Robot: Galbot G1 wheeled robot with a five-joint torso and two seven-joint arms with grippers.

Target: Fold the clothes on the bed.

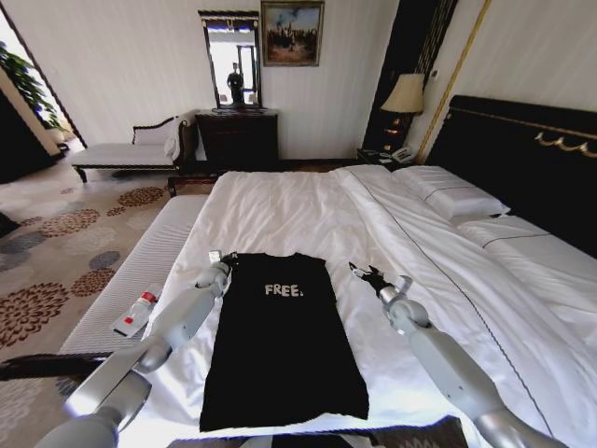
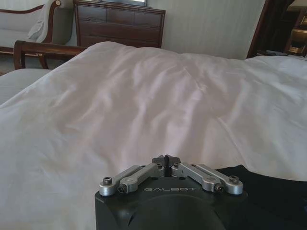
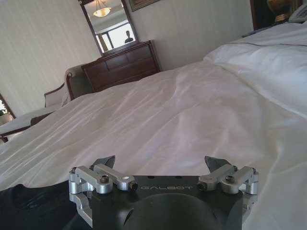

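A: Item one, the bed [image 1: 280,205]?
B: White sheets, dark headboard at the robot's right; the black T-shirt [image 1: 280,350] lies flat on the sheet, white "FREE" lettering up, already a narrow rectangle with no sleeves sticking out.

A: Item two, left gripper [image 1: 227,259]?
B: At the shirt's upper left corner, by the collar end. In its wrist view the left gripper [image 2: 165,160] has its fingertips pressed together, nothing seen between them; black cloth [image 2: 268,187] lies just beside and behind it, white duvet [image 2: 144,105] ahead.

A: Item three, right gripper [image 1: 362,273]?
B: Over bare sheet, a little apart from the shirt's upper right edge. From its wrist camera the right gripper [image 3: 163,163] stands with fingers spread wide, empty; the shirt's black fabric [image 3: 33,206] sits off to one side of it, not touching.

A: Sundries?
B: A small bottle with a red cap [image 1: 138,311] on the striped bench [image 1: 140,271], outboard of the left gripper. Dark dresser [image 1: 238,138] and mirror [image 1: 230,58] against the far wall, lamp [image 1: 404,95] near the headboard.
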